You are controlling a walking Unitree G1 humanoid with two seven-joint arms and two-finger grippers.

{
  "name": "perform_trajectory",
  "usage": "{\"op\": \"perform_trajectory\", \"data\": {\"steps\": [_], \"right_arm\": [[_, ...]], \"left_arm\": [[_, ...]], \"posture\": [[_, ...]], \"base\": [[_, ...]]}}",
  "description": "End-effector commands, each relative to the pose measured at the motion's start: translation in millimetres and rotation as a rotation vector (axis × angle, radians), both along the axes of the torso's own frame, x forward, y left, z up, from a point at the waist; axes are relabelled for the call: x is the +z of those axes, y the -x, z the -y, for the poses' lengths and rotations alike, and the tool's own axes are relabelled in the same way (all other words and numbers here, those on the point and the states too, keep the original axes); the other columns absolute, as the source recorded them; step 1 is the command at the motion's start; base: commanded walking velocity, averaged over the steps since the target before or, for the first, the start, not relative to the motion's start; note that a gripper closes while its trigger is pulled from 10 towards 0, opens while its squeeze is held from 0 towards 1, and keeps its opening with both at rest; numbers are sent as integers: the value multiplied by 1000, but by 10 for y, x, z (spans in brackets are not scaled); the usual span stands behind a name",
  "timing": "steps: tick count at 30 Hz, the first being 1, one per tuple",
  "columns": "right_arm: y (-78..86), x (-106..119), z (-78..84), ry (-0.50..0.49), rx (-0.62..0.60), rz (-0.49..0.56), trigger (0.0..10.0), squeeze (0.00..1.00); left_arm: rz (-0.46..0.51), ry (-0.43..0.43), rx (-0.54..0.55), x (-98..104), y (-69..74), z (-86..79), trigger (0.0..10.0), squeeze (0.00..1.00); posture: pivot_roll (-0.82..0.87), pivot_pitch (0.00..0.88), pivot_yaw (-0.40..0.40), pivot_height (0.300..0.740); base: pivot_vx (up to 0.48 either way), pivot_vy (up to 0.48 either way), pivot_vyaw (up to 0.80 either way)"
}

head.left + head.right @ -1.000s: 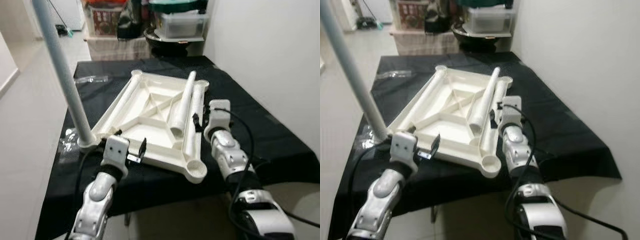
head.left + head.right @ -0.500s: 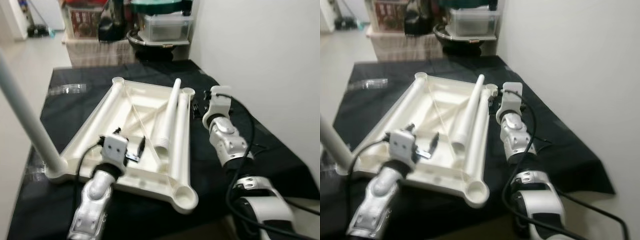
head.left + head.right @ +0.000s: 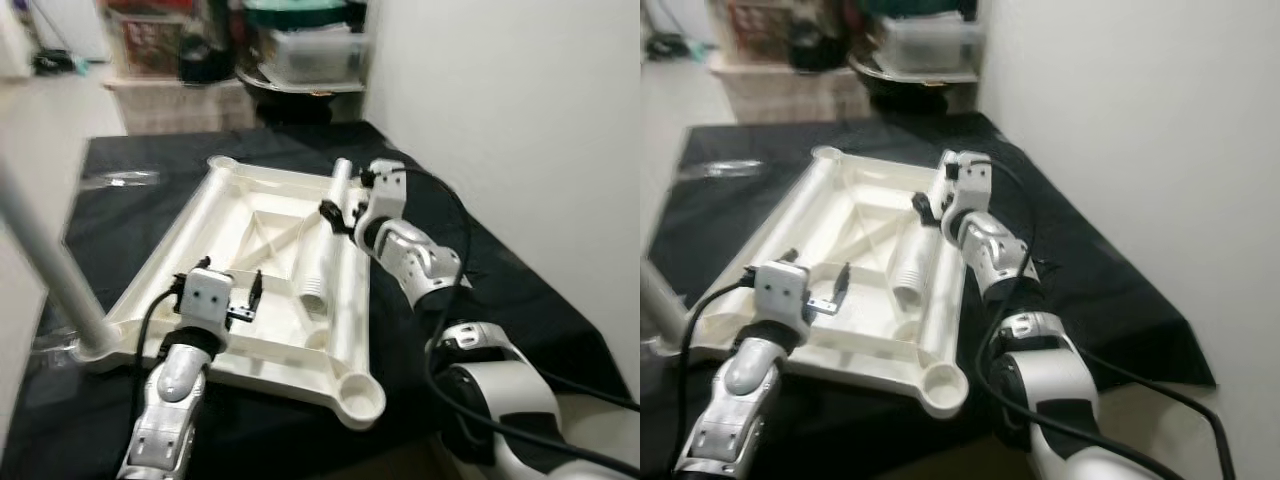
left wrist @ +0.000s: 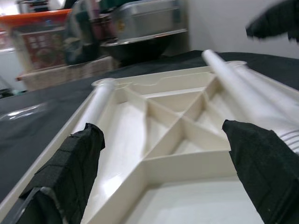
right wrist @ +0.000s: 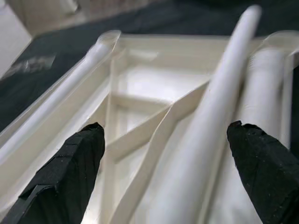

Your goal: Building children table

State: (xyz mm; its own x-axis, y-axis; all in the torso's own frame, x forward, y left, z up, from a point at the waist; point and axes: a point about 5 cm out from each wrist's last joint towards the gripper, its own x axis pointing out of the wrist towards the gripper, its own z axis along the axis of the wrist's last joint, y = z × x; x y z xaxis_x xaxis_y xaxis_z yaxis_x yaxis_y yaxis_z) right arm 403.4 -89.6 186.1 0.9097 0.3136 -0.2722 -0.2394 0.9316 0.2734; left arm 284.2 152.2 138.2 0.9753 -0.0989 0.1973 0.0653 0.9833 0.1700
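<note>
Since the whole job was happening on that big black-draped tabletop (image 3: 520,290), everything was laid out on it. Biggest piece on there was the white kids' table top (image 3: 215,225), flipped underside-up so the ribs and corner sockets faced the ceiling, which I'd guess was so the legs could be pushed in from above. One leg (image 3: 45,265) was already standing in the near-left corner socket, tilted a little. A loose leg (image 3: 322,240) lay inside the frame along the right rail, threaded end toward the robot, handy for the next socket (image 3: 360,398) at the near-right corner, which looked unfilled.

Right hand (image 3: 343,205) hovered over the far end of that loose leg, fingers spread wide and gripping nothing, probably lining up a grab. Left hand (image 3: 228,300) sat over the near-left part of the frame, also wide open and empty, maybe ready to steady the piece.
</note>
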Motion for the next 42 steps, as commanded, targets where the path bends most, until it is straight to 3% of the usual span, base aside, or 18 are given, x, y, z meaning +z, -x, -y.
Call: {"op": "perform_trajectory", "data": {"steps": [1,3,4,5,7,9,10,14,22,23,24,27,28,42], "right_arm": [[-4,-1,-64,-4,28,-20,10000,0],[-4,-1,-64,-4,28,-20,10000,0],[2,-1,-166,-24,79,-29,10000,0],[2,-1,-166,-24,79,-29,10000,0],[55,-229,-260,57,82,-112,10000,0],[55,-229,-260,57,82,-112,10000,0],[97,-382,-249,125,64,-157,10000,0],[132,-517,-176,177,22,-204,10000,0],[164,-646,-61,211,-59,-250,10000,0],[185,-693,-49,212,-73,-270,4039,0],[205,-736,-40,210,-86,-290,745,0],[223,-773,-37,206,-95,-308,745,0],[226,-788,-8,205,-118,-314,0,0],[261,-885,116,211,-189,-344,0,0]], "left_arm": [[-15,-12,8,-32,-5,-4,10000,0],[-15,-12,8,-32,-5,-4,10000,0],[-12,-11,15,-29,-7,-1,10000,0],[-12,-11,15,-29,-7,-1,10000,0],[-7,-17,40,-16,-11,-24,10000,0],[-7,-17,40,-16,-11,-24,10000,0],[-8,-21,55,-18,-7,-44,10000,0],[-9,-21,62,-31,5,-35,10000,0],[-5,-20,65,-29,4,-17,10000,0],[-5,-20,68,-28,5,-22,10000,0],[-5,-21,71,-30,8,-26,10000,0],[-7,-22,74,-34,11,-28,10000,0],[-8,-21,72,-39,12,-20,10000,0],[-27,-29,54,-75,15,24,10000,0]], "posture": [[66,0,-137,740],[66,0,-137,740],[71,0,-139,740],[71,0,-139,740],[100,0,-158,740],[100,0,-158,740],[111,0,-164,740],[119,0,-168,740],[137,0,-184,740],[137,0,-184,740],[142,0,-189,740],[142,0,-189,740],[143,0,-190,740],[115,0,-169,740]], "base": [[0,0,0],[0,0,0],[0,0,0],[0,0,0],[0,0,0],[0,0,0],[0,0,0],[0,0,0],[0,0,0],[0,0,0],[0,0,0],[0,0,0],[0,0,0],[0,0,0]]}}
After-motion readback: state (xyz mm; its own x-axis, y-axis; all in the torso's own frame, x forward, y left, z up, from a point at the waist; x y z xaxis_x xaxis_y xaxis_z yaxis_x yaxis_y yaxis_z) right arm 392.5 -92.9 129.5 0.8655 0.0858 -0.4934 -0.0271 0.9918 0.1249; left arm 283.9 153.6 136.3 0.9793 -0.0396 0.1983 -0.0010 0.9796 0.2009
